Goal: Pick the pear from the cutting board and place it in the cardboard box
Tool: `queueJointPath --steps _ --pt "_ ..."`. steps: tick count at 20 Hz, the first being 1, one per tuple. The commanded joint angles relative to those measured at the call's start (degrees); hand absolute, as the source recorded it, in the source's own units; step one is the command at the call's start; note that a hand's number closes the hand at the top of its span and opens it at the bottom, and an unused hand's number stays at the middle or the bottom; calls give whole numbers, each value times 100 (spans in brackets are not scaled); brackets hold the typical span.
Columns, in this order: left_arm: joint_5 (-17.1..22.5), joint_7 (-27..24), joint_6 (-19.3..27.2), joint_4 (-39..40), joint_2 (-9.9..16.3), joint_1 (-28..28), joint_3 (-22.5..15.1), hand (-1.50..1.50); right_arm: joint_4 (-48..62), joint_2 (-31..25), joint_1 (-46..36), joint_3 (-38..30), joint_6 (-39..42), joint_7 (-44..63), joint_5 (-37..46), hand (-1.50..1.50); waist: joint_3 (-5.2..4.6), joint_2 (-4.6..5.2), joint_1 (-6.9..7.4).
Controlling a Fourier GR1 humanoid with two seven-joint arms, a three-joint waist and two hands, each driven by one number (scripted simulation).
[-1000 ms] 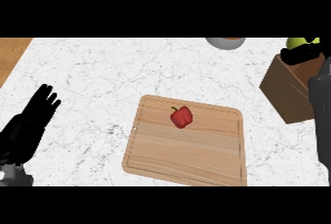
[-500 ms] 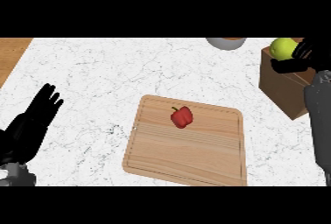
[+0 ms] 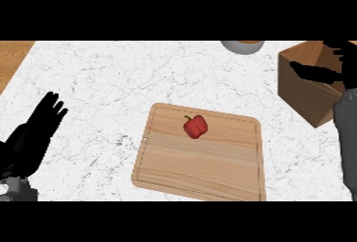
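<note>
No pear shows anywhere in the head view. My right hand (image 3: 333,72) hovers over the open top of the brown cardboard box (image 3: 301,97) at the far right, thumb and fingers spread apart and holding nothing I can see. The box's inside is hidden by the hand and the picture's edge. The wooden cutting board (image 3: 202,165) lies in the middle of the counter and carries only a red bell pepper (image 3: 195,126). My left hand (image 3: 31,137) rests open at the left edge, fingers straight and pointing up.
A grey bowl (image 3: 244,46) is cut off by the top edge, just left of the box. A wooden surface (image 3: 10,59) borders the white marble counter (image 3: 105,85) at the top left.
The yellow-green pear, seen in my right hand above the box half a second ago, is gone from view. The right hand's fingers have spread open over the box. The left hand barely moved.
</note>
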Motion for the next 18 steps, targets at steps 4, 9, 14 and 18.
queueJointPath --steps 4,9,14,18 --pt "-28 -153 -30 181 22 17 65 0 -581 325 -12 -1002 -1213 -257 -1018 -150 32 18 -52" --pt "138 265 55 -200 141 -53 204 0 -1582 407 686 -1381 -900 -275 -1909 -150 29 -3 -80" --pt "38 128 77 -42 -80 58 32 0 -2029 -239 1087 -2118 -283 -147 -2869 -150 28 0 -103" --pt "2 211 107 -80 27 -143 72 0 -2242 -484 1575 -2353 63 -298 -3543 -150 28 16 -58"
